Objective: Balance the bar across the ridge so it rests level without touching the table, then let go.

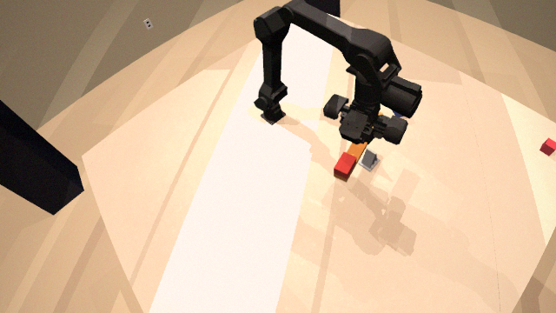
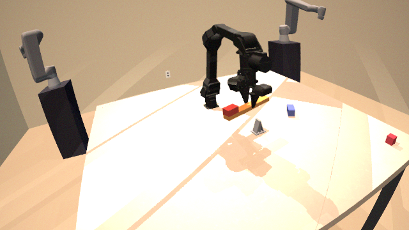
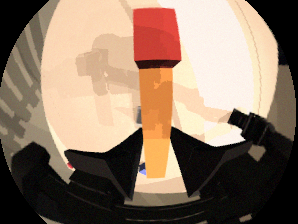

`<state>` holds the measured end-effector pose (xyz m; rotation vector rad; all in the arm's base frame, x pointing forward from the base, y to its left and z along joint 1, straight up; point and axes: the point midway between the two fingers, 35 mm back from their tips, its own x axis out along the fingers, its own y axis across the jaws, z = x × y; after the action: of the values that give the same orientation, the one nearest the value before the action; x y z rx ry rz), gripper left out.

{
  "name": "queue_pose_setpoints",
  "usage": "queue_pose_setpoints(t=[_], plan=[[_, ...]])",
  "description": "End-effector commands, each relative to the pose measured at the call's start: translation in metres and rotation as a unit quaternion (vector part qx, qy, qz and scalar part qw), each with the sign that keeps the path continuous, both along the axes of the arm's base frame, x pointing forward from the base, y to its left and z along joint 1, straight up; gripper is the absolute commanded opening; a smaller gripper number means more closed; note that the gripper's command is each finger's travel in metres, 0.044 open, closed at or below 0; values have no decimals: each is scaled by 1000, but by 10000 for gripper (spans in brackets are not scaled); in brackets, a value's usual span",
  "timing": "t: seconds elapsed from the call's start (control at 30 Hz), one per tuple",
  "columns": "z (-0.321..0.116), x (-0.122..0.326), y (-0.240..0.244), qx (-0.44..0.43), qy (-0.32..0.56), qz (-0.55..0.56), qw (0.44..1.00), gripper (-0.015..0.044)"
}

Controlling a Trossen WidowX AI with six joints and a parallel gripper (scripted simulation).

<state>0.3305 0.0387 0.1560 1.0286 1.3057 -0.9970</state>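
Here, black two-fingered gripper [image 1: 362, 141] [image 2: 249, 105] [image 3: 156, 129] pinching long orange wooden-looking bar [image 1: 357, 149] [image 2: 244, 108] [image 3: 156, 105], red block [image 1: 346, 164] [image 2: 231, 110] [image 3: 157, 35] on one end, bar pointing slantwise past grey ridge [image 1: 369, 159] [image 2: 257, 126] [image 3: 139, 115].

No lettering, label, brand, number or sign can be read in any view. No readable marking is shown on any visible surface.
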Motion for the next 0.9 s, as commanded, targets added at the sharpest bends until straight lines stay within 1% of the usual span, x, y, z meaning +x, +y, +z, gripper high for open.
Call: queue_pose_setpoints(t=[0.0,0.4,0.87], plan=[[2,3,13,0,-3,-25,1000,0],[3,11,56,4,-2,-100,995,0],[-14,14,60,4,-2,-104,995,0]])
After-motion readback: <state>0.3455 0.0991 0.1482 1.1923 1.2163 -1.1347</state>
